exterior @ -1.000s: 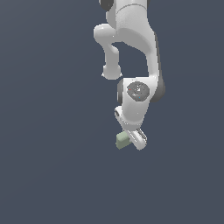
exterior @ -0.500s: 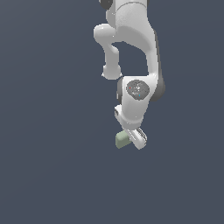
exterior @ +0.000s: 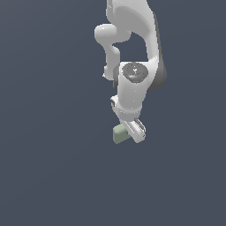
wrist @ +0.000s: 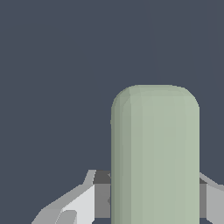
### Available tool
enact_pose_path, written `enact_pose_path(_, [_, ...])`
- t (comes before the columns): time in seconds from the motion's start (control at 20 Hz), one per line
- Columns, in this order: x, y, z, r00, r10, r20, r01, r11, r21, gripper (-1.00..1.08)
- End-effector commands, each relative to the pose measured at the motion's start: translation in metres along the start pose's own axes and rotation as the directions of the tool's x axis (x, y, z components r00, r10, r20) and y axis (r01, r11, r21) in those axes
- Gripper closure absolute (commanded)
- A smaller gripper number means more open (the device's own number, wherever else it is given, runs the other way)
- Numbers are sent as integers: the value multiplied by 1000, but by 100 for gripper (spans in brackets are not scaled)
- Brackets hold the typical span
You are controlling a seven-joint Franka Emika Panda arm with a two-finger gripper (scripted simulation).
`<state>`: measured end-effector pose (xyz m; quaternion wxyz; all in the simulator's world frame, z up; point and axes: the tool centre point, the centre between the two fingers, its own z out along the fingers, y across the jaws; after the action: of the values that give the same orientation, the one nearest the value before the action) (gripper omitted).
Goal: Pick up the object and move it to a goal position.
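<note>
In the exterior view the arm (exterior: 132, 48) reaches down from above with the gripper (exterior: 130, 132) at its lower end, and the block (exterior: 119, 133) sits clamped between the fingers (wrist: 83, 203), jutting out toward the exterior view's left, fingers touching its two sides

Even, soft simulator light falls from above; the white arm (exterior: 132, 88) shades grey underneath. Both views are sharp, without glare, blur or edge distortion, against flat dark slate-blue.
</note>
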<state>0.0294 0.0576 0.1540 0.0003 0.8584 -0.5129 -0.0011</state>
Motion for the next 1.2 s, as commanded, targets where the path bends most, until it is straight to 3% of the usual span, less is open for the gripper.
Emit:
enact_pose_path(0.0, [5,7,-23,1000,0,0,0,1000,2,108])
enact_pose_path(0.7, [40,55,-173,1000,2,-1,-2,1000,2,108])
enact_pose_path(1.15, [53,69,-228,1000,1,-1,-1,1000,2,108])
